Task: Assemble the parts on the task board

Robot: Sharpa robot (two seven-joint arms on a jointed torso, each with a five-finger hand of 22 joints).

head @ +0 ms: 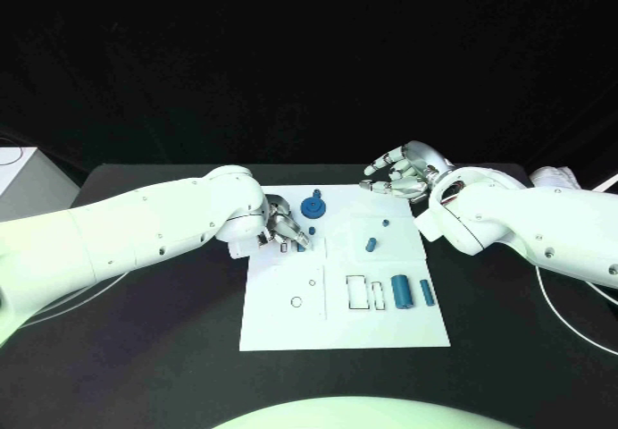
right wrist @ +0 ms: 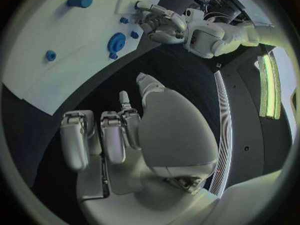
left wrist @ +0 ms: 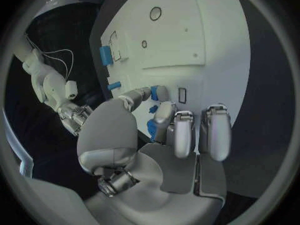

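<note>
The white task board [head: 277,313] lies mid-table. My left hand [head: 286,232] hovers over its far-left part, fingers curled over two small blue parts [head: 302,247]. In the left wrist view these blue parts [left wrist: 152,128] sit between thumb and fingers [left wrist: 165,116]; whether they are gripped is unclear. A blue gear [head: 313,209] stands just beyond the hand. My right hand [head: 402,174] hovers past the board's far edge, fingers curled in on nothing. The right wrist view shows that hand [right wrist: 119,135], the gear [right wrist: 116,41] and the left hand [right wrist: 159,22].
Two small blue pieces [head: 370,242] lie on the board's right half. A blue cylinder [head: 402,291] and a shorter blue piece [head: 426,292] stand beside rectangular slots [head: 357,292]. Round holes [head: 296,302] mark the left side. A white box [head: 26,183] sits far left.
</note>
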